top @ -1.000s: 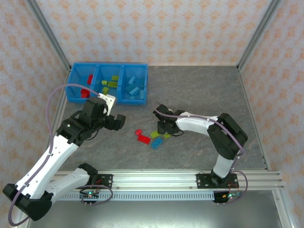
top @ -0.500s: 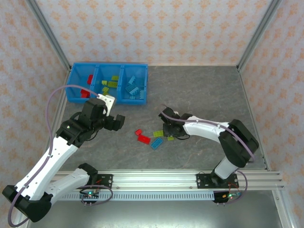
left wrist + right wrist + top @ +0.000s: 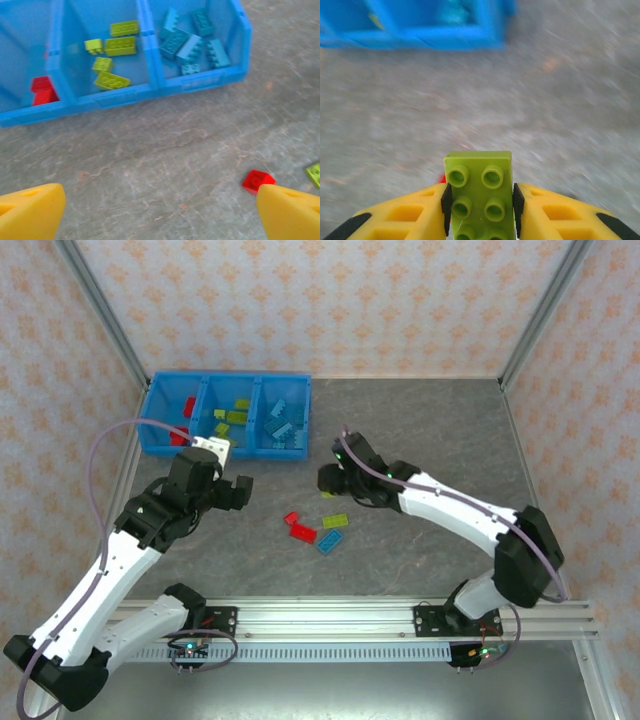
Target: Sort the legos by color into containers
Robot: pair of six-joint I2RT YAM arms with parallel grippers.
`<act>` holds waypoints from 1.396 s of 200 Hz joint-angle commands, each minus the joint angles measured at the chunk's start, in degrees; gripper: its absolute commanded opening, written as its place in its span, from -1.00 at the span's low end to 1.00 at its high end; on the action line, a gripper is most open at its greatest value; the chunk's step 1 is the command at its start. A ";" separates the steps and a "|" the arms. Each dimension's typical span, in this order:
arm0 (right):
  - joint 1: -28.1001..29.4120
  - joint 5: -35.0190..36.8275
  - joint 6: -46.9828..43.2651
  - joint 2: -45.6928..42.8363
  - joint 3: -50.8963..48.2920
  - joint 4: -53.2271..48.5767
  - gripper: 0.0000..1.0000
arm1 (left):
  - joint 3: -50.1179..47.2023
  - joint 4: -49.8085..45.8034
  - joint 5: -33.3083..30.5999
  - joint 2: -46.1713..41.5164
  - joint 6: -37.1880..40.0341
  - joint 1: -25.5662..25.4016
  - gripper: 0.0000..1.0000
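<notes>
The blue tray (image 3: 228, 452) stands at the back left, with red legos (image 3: 187, 407) in its left compartment, lime ones (image 3: 233, 416) in the middle and light blue ones (image 3: 282, 423) on the right. My right gripper (image 3: 328, 480) hovers over the table's middle. In the right wrist view that gripper (image 3: 480, 197) is shut on a lime brick (image 3: 479, 190), studs facing the camera. Below it lie two red bricks (image 3: 298, 527), a lime brick (image 3: 334, 523) and a blue brick (image 3: 329, 541). My left gripper (image 3: 237, 495) hangs open in front of the tray; its fingertips (image 3: 30, 212) stand wide apart over bare table.
The left wrist view has the tray's front wall (image 3: 125, 95) close ahead and a loose red brick (image 3: 258, 180) by the right fingertip. Patterned walls and metal posts close the table at the back and sides. A rail (image 3: 330, 618) runs along the near edge.
My right gripper has risen from the loose pile with a lime brick and moved back and left toward the tray. The left gripper has drifted slightly left, still open.
</notes>
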 commanded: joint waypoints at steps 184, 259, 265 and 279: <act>-2.19 -8.96 -9.50 45.15 69.74 -5.76 0.02 | -2.14 1.93 -11.23 -2.89 -5.11 6.10 0.95; -2.19 -3.80 -11.23 -0.37 15.66 -10.85 0.39 | 2.81 -1.75 14.11 4.19 -18.63 4.37 0.76; -2.19 -2.69 -10.07 -4.15 12.08 -11.11 0.43 | 2.15 -1.00 15.85 4.72 -21.60 3.09 0.73; -2.25 -0.57 -7.02 -12.48 2.89 -11.64 0.52 | -0.67 2.74 17.49 5.84 -27.59 -1.26 0.72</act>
